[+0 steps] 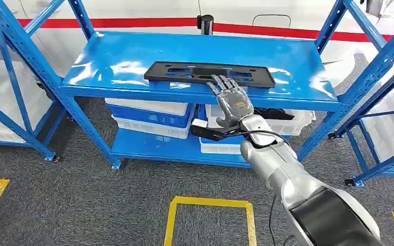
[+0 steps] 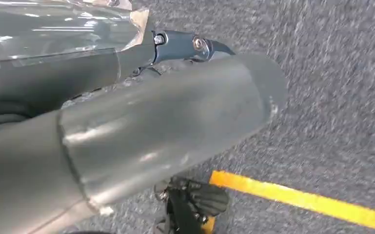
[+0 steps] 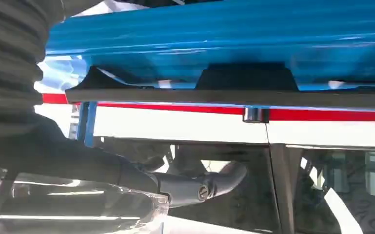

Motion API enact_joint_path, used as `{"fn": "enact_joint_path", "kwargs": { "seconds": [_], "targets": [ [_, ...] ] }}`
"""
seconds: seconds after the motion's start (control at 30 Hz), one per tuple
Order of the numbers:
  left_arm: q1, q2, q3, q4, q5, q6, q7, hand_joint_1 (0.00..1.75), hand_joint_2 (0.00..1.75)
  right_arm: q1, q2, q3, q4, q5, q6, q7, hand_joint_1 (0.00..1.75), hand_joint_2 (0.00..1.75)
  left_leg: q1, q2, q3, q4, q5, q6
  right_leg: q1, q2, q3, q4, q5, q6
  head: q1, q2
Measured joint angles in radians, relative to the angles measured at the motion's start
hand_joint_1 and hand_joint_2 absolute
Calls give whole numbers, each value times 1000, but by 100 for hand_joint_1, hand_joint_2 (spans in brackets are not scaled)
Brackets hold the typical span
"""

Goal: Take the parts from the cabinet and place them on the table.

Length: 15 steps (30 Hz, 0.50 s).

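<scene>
While spread above the shelf (image 1: pixel 133 61), right hand (image 1: pixel 230 102) fingers (image 1: pixel 220 84) near one black part (image 1: pixel 184 72).

One black part (image 1: pixel 209 74) lies on one blue shelf (image 1: pixel 133 56); several bins (image 1: pixel 151 115) sit beneath.

We find no text, number or brand we can read in any view. The small orange mark on the back of the right hand (image 1: pixel 231 102), centre of the head view, is too blurred to make out.
</scene>
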Motion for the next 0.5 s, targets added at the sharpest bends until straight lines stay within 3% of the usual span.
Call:
{"fn": "enact_joint_path", "kwargs": {
  "seconds": [0.07, 0.13, 0.17, 0.2, 0.23, 0.3, 0.33, 0.37, 0.4, 0.43, 0.5],
  "targets": [
    [0, -2, 0, 0, -2, 2, -1, 0, 0, -3, 11, 0, -2, 3, 0, 0, 0, 175, 5, 2, -33, 75, -42, -16, -2, 0, 11, -5, -3, -10, -4, 0],
    [0, -3, 0, 0, -4, 3, -1, 0, 0, -1, 20, 0, -1, 6, 0, 0, 0, 175, 20, 2, -120, 234, -103, -33, -3, 0, 14, -5, -7, -15, -3, 0],
    [1, -3, 0, 0, -4, 4, -1, 0, 0, 1, 23, 0, -1, 9, 0, 0, 0, 175, 26, 3, -154, 285, -114, -39, -3, 0, 14, -5, -8, -16, -4, 0],
    [2, -2, 1, 0, -5, 4, 0, 0, 0, 3, 26, 0, -1, 9, 0, 0, 0, 175, 31, 4, -171, 298, -106, -43, -5, 0, 16, -5, -10, -13, -4, 0],
    [2, -2, 1, 0, -5, 4, 0, 0, 0, 3, 27, 0, -1, 10, 0, 2, 0, 175, 35, 4, -165, 266, -72, -48, -8, 1, 18, -5, -12, -11, -3, 0],
    [2, 0, 1, 0, -7, 5, 0, 0, 0, 2, 31, 0, -2, 13, 1, 6, 0, 175, 45, 6, -92, 103, 28, -57, -17, 2, 30, -4, -21, 1, -3, 0],
    [2, 0, 1, 0, -8, 5, 0, 0, 0, 0, 32, 0, -2, 16, 3, 8, 0, 175, 51, 9, -51, 21, 64, -62, -15, 2, 34, -5, -25, 8, -5, 0],
    [0, -3, 1, 1, -8, 5, 0, 0, 0, -4, 34, 0, -2, 16, 5, 8, 0, 175, 42, 6, -34, -10, 44, -64, -6, 3, 33, -2, -29, 15, -9, 0],
    [-1, -3, 1, 1, -9, 5, 0, 0, 0, -8, 36, 0, -2, 19, 7, 10, 0, 175, 42, 1, -32, -7, 44, -48, -6, 4, 31, -4, -29, 22, -5, 0],
    [-1, -3, 1, 1, -10, 5, 0, 0, 0, -10, 37, 0, -2, 20, 11, 10, 0, 175, 37, 2, -33, -5, 43, -41, -6, 4, 31, -6, -28, 27, -4, 0],
    [0, -3, 1, 1, -11, 5, 0, 0, 0, -13, 41, 0, -2, 22, 15, 11, 0, 175, 28, 0, -27, -10, 46, -21, -4, 4, 36, -15, -28, 46, -5, 0]
  ]
}}
